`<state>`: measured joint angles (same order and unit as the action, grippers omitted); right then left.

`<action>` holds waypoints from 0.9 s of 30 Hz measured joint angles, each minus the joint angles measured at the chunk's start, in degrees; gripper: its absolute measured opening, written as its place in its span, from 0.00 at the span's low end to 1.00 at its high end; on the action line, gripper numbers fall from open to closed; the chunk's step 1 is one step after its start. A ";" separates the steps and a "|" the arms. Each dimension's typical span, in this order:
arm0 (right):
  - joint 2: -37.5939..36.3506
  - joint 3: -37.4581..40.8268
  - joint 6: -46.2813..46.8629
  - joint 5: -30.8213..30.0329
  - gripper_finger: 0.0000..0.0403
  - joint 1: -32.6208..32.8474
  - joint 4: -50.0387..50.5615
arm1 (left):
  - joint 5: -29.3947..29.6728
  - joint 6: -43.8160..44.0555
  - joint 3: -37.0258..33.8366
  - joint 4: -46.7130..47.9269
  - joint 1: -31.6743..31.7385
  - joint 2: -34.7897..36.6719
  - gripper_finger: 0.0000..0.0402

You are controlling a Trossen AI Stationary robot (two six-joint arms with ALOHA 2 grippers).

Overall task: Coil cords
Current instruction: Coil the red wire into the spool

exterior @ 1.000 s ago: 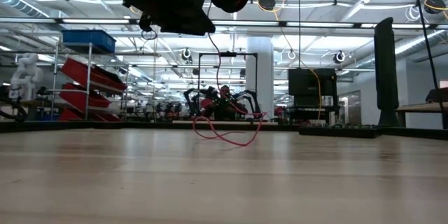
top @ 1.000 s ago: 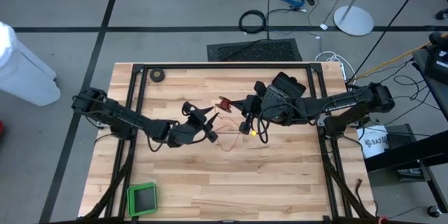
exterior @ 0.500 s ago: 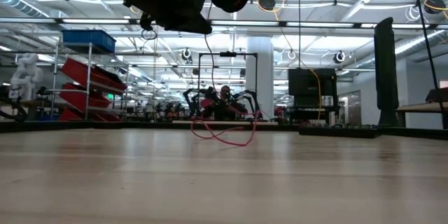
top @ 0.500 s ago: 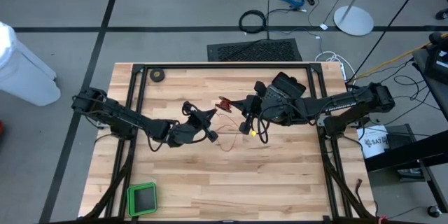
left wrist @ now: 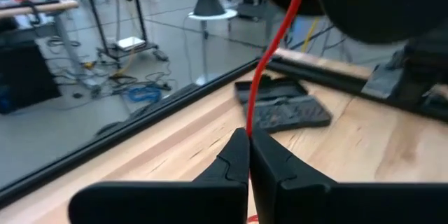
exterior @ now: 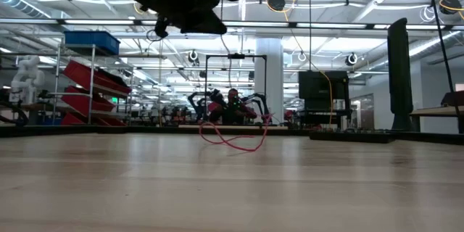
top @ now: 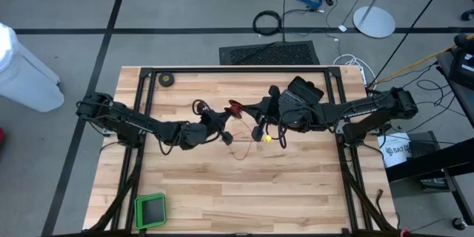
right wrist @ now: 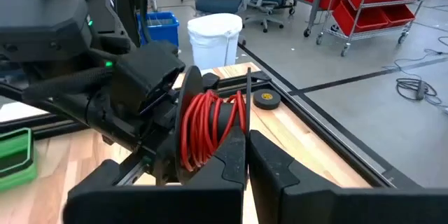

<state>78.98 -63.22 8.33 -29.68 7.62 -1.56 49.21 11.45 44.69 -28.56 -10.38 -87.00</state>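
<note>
Above the table (top: 222, 185), the red wire (left wrist: 269, 56) runs from the reel (right wrist: 210, 134) into the left gripper (left wrist: 248, 140), whose fingers are pressed together, pinching it. Just beside it, the right gripper (right wrist: 246, 157), also pressed together, holds the reel. Slack wire loops on the wood below.

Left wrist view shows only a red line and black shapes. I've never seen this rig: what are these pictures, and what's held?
Two robot arms work over a wooden table. One camera looks straight down, one sits at table height, and one rides on each wrist. Those black shapes are the left gripper, shut on the red wire. The right gripper, also shut, seems to pinch the reel. A tape roll and a green tray lie aside.
</note>
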 joint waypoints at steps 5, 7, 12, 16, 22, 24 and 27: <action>0.19 -0.01 0.99 -0.47 0.00 0.00 -0.44 | -4.38 -0.25 0.00 -5.32 0.86 0.00 0.00; 0.29 0.00 1.05 -0.75 0.00 0.00 -0.58 | -6.14 -0.21 0.00 -6.68 1.03 0.00 0.00; 0.31 -0.02 1.05 -5.15 0.00 0.00 -0.05 | -9.59 0.15 0.83 -7.69 0.99 0.00 0.00; 0.31 -0.02 0.91 -6.64 0.00 0.00 -0.05 | -12.61 0.22 2.40 -8.48 0.99 0.00 0.00; 0.53 -0.03 -0.23 -10.85 0.00 0.63 -0.07 | -16.45 0.21 4.41 -8.48 1.03 0.00 0.00; 0.77 -0.04 -0.59 -11.36 0.00 0.74 0.01 | -18.04 0.21 4.88 -8.46 0.99 0.00 0.00; 1.51 -0.07 -1.21 -12.58 0.00 0.76 -0.27 | -20.26 0.23 5.91 -8.44 1.01 0.00 0.00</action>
<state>80.49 -63.29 7.12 -42.26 8.38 -1.83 28.95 11.68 50.59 -36.99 -9.37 -87.00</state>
